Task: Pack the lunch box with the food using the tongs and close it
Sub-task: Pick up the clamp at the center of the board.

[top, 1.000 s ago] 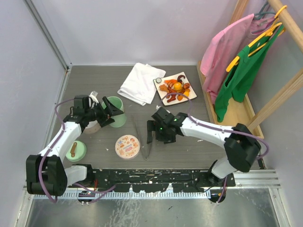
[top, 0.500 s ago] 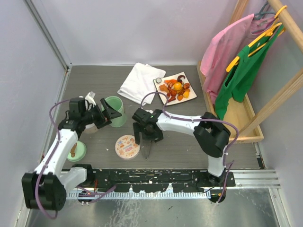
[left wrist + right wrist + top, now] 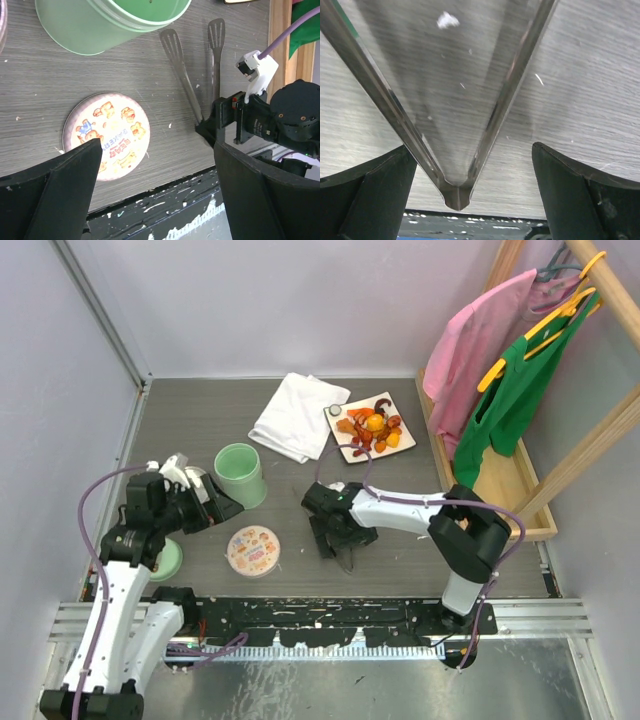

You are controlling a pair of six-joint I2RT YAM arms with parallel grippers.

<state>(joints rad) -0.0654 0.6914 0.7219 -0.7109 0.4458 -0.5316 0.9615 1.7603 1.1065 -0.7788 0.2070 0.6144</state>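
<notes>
Nothing is packed: the heap of small orange, red and yellow food pieces point(image 3: 370, 427) sits on a white square plate point(image 3: 353, 454) beyond and right of the open mint-green round lunch box point(image 3: 246, 492). A round printed lid point(image 3: 253, 550) lies in front of the box. The long slim grey metal tongs point(image 3: 184, 77) lie flat on the surface right of the box, their joined end between the wide-apart, unclamped right jaws; the left jaws are apart and empty. There is open room from the tongs to the plate, but the joined end lies near the black front rail point(image 3: 330, 615).

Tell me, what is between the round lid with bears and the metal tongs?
Nothing but bare grey table lies between the round lid with bears and the tongs. The left wrist view shows that gap plainly.
</notes>
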